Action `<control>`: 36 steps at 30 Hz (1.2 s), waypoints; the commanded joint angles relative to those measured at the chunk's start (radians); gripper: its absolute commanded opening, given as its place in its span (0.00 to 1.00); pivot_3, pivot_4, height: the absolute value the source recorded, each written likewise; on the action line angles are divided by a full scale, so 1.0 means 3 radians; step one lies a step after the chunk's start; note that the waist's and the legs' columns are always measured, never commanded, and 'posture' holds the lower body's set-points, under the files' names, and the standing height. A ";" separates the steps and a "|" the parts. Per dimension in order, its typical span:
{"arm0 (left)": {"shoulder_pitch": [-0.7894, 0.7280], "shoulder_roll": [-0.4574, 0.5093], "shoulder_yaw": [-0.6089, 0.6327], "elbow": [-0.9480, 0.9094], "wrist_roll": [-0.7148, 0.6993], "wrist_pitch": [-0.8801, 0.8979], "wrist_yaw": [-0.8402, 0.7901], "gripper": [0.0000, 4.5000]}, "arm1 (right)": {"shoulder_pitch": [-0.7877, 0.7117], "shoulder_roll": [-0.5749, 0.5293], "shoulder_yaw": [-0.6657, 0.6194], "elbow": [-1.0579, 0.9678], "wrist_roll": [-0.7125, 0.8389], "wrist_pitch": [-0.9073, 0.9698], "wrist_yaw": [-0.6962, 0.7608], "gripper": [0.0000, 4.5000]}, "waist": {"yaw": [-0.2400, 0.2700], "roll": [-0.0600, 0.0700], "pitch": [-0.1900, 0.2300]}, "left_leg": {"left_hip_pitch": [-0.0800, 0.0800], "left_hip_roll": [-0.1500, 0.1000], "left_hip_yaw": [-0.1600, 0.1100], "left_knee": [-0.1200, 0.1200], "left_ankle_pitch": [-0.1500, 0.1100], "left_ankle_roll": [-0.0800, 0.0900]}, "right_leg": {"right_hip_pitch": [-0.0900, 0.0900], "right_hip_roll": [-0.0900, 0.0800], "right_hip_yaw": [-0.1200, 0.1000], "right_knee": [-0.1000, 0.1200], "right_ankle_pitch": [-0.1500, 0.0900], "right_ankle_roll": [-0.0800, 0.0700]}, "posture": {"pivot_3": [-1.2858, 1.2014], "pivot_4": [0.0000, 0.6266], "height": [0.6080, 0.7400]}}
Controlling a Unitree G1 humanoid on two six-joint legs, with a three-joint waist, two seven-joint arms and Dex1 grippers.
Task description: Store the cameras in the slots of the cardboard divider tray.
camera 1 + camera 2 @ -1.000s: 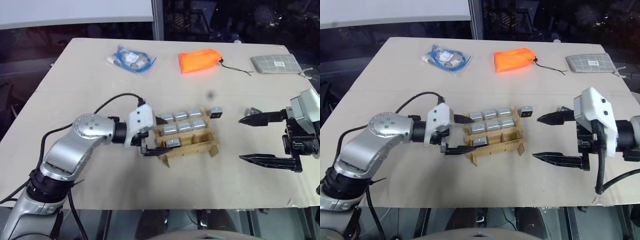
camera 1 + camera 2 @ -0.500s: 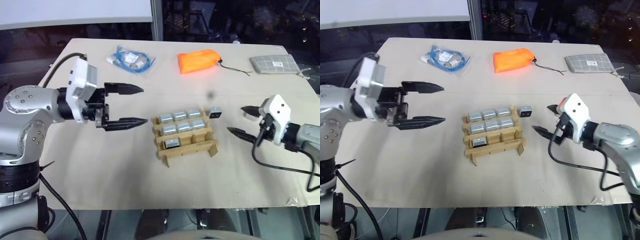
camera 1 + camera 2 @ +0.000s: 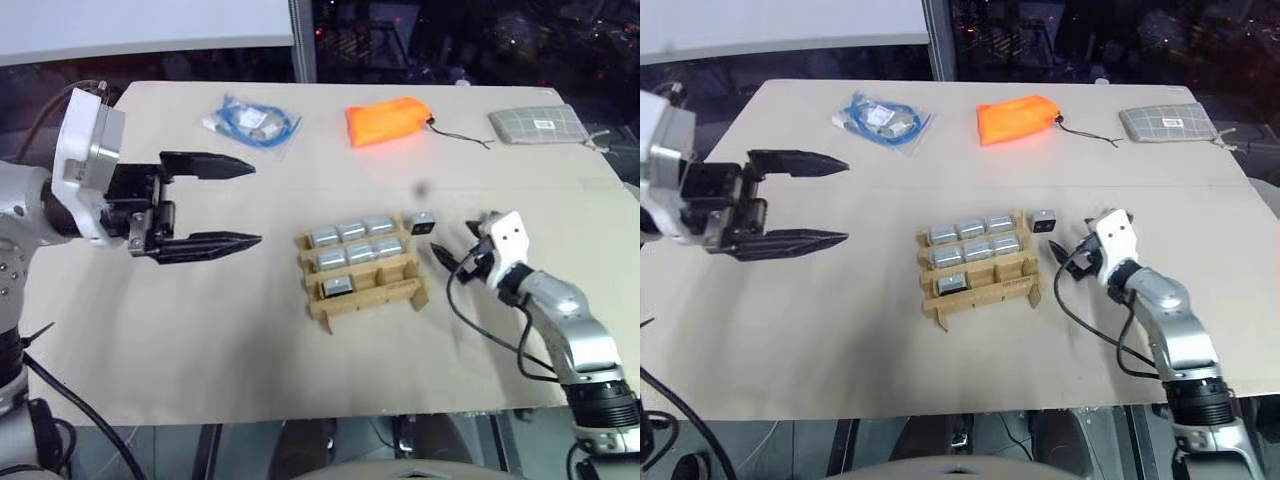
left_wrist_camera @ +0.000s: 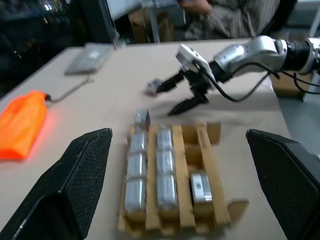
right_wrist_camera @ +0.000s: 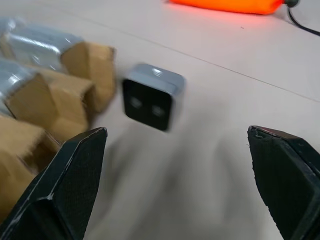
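Note:
The cardboard divider tray [image 3: 398, 291] sits mid-table with several silver cameras [image 3: 352, 231] in its back and middle rows and one [image 3: 338, 287] in the front row. A loose camera [image 3: 422, 222] stands on the table by the tray's far right corner, its black lens face [image 5: 152, 102] towards my right gripper. That right gripper [image 3: 452, 238] is open, low over the table, just right of the loose camera and apart from it. My left gripper [image 3: 255, 203] hangs open and empty, raised well left of the tray, pointing at it.
An orange pouch [image 3: 390, 120], a bag of blue cable [image 3: 252, 122] and a grey patterned pad [image 3: 540, 124] lie along the table's far side. A seated person [image 4: 225, 15] is beyond the table's right end.
My left gripper drew back from the tray's front row, up and to the left, leaving a camera there. My right gripper came down and forward to the loose camera.

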 commanded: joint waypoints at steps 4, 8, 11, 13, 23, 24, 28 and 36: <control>0.0083 0.0080 0.0175 -0.0121 -0.0108 -0.0015 -0.0008 0.99 | -0.0157 -0.0075 -0.0262 0.0266 -0.0249 -0.0388 -0.0200 1.00 | 0.0011 0.0000 0.0000 | -0.0001 -0.0001 -0.0001 0.0000 0.0000 0.0000 | 0.0000 -0.0001 -0.0001 0.0000 0.0000 0.0000 | 0.52 0.24 1.00; 0.0137 0.0077 0.0197 -0.0133 -0.0151 -0.0011 -0.0029 0.99 | -0.0268 -0.0174 -0.0476 0.0532 -0.0344 -0.0553 -0.0358 1.00 | 0.0002 0.0000 0.0000 | 0.0000 -0.0001 0.0000 0.0000 0.0000 0.0000 | 0.0000 -0.0002 0.0000 0.0000 0.0000 0.0000 | 0.52 0.24 1.00; 0.0198 0.0074 0.0194 -0.0129 -0.0124 -0.0055 -0.0072 0.99 | -0.0339 -0.0176 -0.0571 0.0665 -0.0341 -0.0549 -0.0428 1.00 | -0.0007 0.0001 0.0001 | 0.0001 0.0000 0.0002 -0.0001 0.0001 -0.0001 | -0.0001 0.0000 0.0001 0.0002 0.0000 -0.0001 | 0.52 0.24 1.00; 0.0205 0.0071 0.0198 -0.0124 -0.0137 -0.0068 -0.0079 0.99 | -0.0401 -0.0128 -0.0623 0.0765 -0.0308 -0.0489 -0.0480 1.00 | -0.0009 0.0001 0.0001 | 0.0002 0.0002 0.0003 -0.0001 0.0001 -0.0002 | -0.0001 0.0002 0.0002 0.0003 0.0000 -0.0001 | 0.52 0.24 1.00; 0.0214 0.0090 0.0195 -0.0091 -0.0119 -0.0128 -0.0136 0.99 | -0.0680 0.0209 -0.0826 0.1059 -0.0080 -0.0050 -0.0790 1.00 | -0.0002 0.0005 0.0003 | 0.0001 0.0001 0.0005 -0.0001 0.0001 -0.0002 | -0.0002 0.0001 0.0005 0.0003 0.0000 -0.0001 | 0.52 0.24 1.00; 0.0219 0.0094 0.0198 -0.0090 -0.0117 -0.0131 -0.0142 0.99 | -0.0677 0.0219 -0.0820 0.1076 -0.0096 -0.0022 -0.0824 1.00 | -0.0002 0.0005 0.0003 | 0.0001 0.0001 0.0006 -0.0001 0.0001 -0.0002 | -0.0003 0.0000 0.0005 0.0003 0.0000 -0.0001 | 0.52 0.24 1.00; 0.0237 0.0104 0.0205 -0.0079 -0.0108 -0.0148 -0.0164 0.99 | -0.0651 0.0269 -0.0819 0.1099 -0.0118 0.0036 -0.0947 1.00 | -0.0006 0.0005 0.0003 | 0.0001 0.0000 0.0006 -0.0001 0.0001 -0.0002 | -0.0003 0.0000 0.0005 0.0003 0.0000 -0.0001 | 0.52 0.24 1.00; 0.0247 0.0116 0.0200 -0.0063 -0.0097 -0.0173 -0.0173 0.99 | -0.0646 0.0392 -0.0907 0.1066 0.0047 0.0129 -0.0986 1.00 | -0.0009 0.0006 0.0004 | 0.0001 0.0001 0.0007 -0.0002 0.0001 -0.0002 | -0.0004 0.0000 0.0006 0.0003 0.0000 -0.0001 | 0.52 0.24 1.00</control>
